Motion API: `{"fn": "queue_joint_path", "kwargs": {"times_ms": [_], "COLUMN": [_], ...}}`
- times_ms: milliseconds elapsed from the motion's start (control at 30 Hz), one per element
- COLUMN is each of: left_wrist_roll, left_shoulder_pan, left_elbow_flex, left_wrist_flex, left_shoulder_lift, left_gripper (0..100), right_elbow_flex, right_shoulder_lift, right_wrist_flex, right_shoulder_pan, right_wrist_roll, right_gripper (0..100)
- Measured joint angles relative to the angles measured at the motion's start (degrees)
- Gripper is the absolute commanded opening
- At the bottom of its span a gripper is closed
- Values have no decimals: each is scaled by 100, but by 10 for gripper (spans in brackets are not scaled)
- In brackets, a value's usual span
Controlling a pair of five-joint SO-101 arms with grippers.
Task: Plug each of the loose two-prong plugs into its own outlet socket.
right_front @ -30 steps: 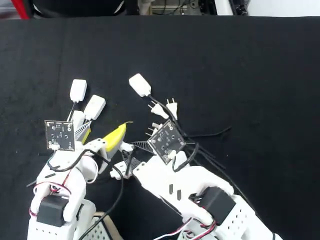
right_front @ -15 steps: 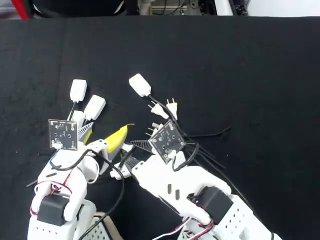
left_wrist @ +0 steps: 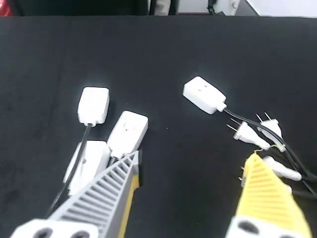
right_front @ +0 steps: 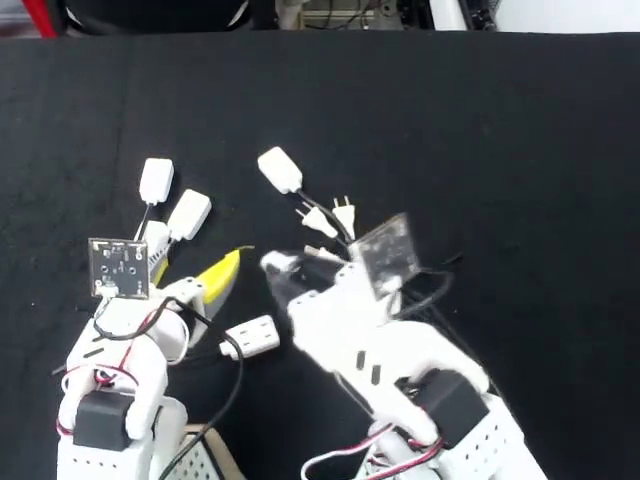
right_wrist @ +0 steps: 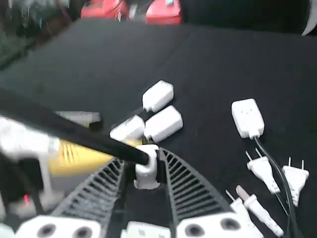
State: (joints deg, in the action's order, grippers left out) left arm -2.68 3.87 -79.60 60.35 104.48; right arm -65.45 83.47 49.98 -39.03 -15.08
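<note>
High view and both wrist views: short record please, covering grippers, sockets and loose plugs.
right gripper: shut on a white plug with black cable
left gripper: open, empty
loose plugs: four, on black cables
socket cluster: three, ahead of the left gripper
lone socket: beside the loose plugs
near socket: lying between the arms

This looks like a robotics lab or workshop. A matte black tabletop point(right_front: 500, 120) carries the left arm point(right_front: 115, 390) and right arm point(right_front: 390, 350), both white printed plastic with bare wiring and an exposed circuit board point(right_front: 119, 268). Beyond the tabletop's far edge sit cabled equipment point(right_front: 350, 12) and a red object point(right_front: 40, 15).
</note>
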Motion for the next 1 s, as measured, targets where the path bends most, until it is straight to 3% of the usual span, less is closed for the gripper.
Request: {"fn": "queue_joint_path", "kwargs": {"times_ms": [200,367,500,1000], "left_wrist_roll": [325,334,334,352], "left_shoulder_pan": [932,985,985,826], "left_elbow_flex": [-114,-114,-114,-114], "left_wrist_flex": [0,0,0,0], "left_shoulder_lift": [-18,-18,-18,-26], "left_gripper": [328,328,328,328], "right_elbow_flex": [-255,-545,-545,-176], "right_shoulder_lift": [0,0,0,-9], "right_wrist_flex": [-791,-976,-466,123], "right_shoulder_pan": [-141,-387,-642,-651], "right_wrist_roll": [-624,-686,-782,-800], "right_gripper": [11,11,11,11]}}
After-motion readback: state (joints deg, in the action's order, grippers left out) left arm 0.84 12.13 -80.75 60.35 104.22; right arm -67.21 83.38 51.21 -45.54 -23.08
